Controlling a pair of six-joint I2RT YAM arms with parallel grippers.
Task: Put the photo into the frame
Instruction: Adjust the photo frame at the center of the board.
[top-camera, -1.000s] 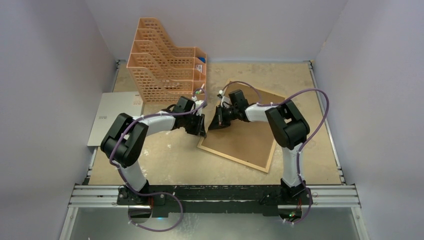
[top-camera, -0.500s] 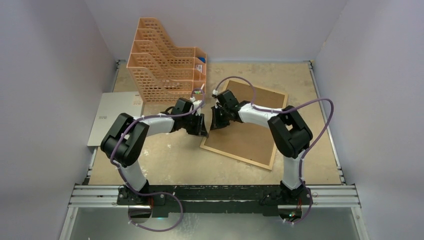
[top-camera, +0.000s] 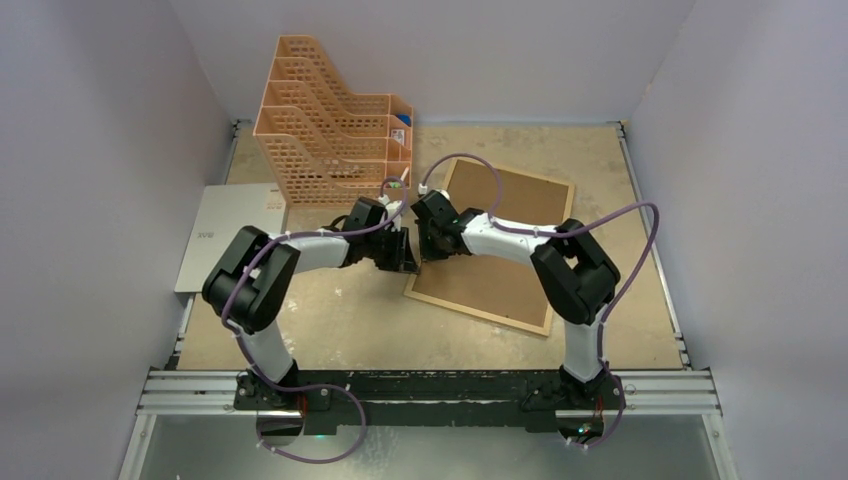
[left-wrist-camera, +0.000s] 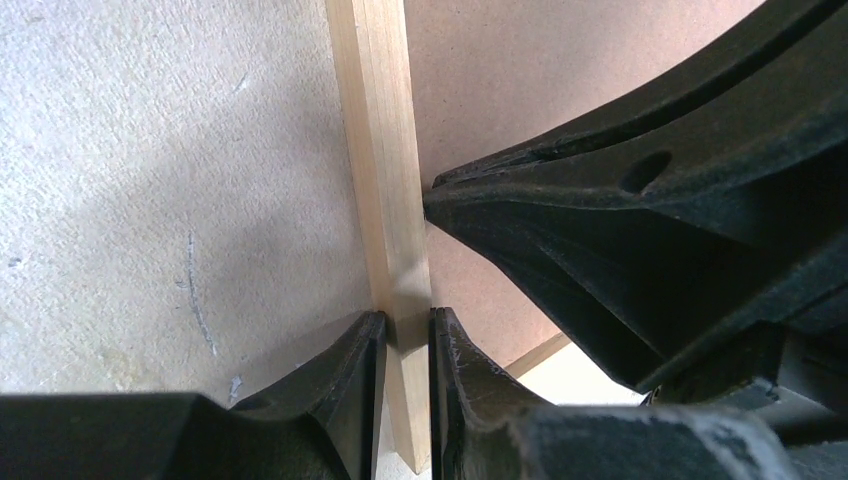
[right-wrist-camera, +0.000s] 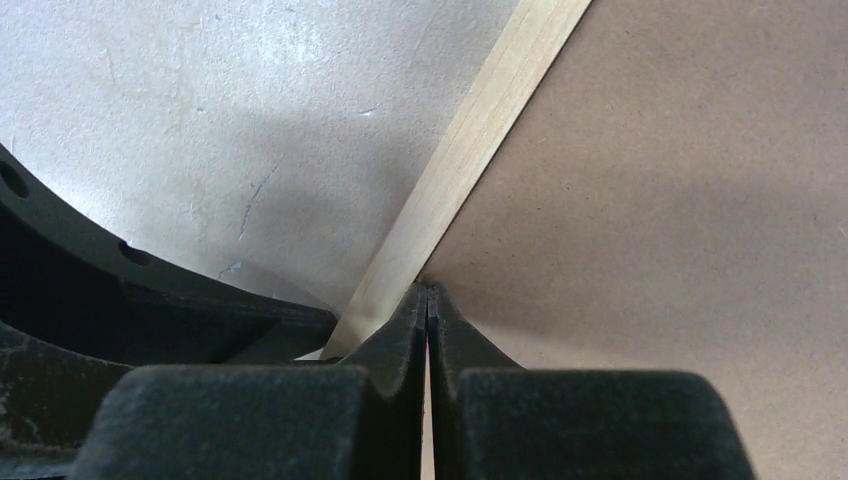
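Inward reaching, left end effector (left-wrist-camera: 407, 338) grips the frame (left-wrist-camera: 380, 150); right end effector (right-wrist-camera: 428, 297), clenched empty, faces it.

My left claw (left-wrist-camera: 407, 335) and right claw (right-wrist-camera: 428, 298) crowd each other at the frame (left-wrist-camera: 385, 180) rail. The orange file organizer (top-camera: 330, 120) walls off the far side, and bare tabletop (top-camera: 340, 320) lies open nearer me.

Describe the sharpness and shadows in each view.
Top external: even light, sharp, only soft shadows on the table. Left wrist: the frame rail is crisp, the left hand blurs near the lens. Right wrist: the right hand is soft up close, and a broad shadow crosses table and backing board.
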